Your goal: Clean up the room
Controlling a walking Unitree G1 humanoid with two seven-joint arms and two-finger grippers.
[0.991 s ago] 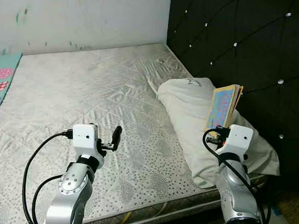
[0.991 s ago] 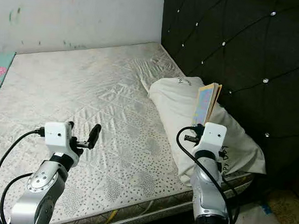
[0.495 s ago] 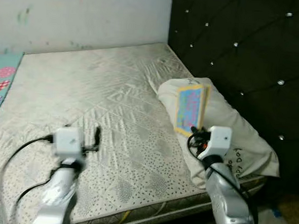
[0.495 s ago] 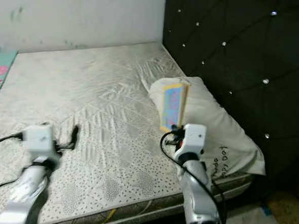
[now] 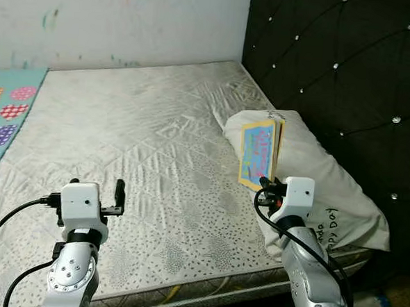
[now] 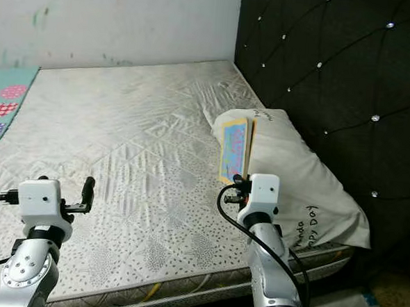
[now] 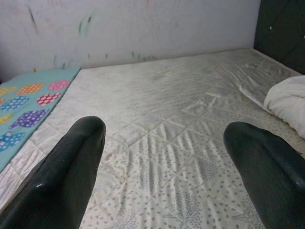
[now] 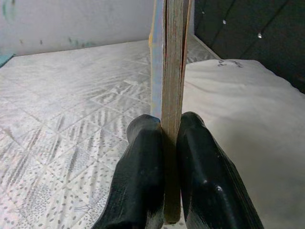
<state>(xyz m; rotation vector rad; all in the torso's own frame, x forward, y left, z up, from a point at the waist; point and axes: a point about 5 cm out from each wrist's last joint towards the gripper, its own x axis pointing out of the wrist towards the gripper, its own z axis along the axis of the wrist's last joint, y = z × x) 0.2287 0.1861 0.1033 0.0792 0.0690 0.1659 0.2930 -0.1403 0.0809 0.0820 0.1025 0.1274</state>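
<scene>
The right gripper (image 8: 164,176) pinches a thin picture book (image 5: 259,155) upright above the pillow (image 5: 328,196), likely to carry it off, while the left gripper (image 7: 169,157), fingers spread, hovers empty over the mattress (image 5: 143,143).

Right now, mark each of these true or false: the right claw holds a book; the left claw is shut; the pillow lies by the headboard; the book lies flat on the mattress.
1. The right claw is clamped on the book. True.
2. The left claw is shut. False: its fingers stand wide apart, holding nothing.
3. The pillow lies by the black headboard. True.
4. The book lies flat on the mattress. False: it is held upright above the pillow's edge.
</scene>
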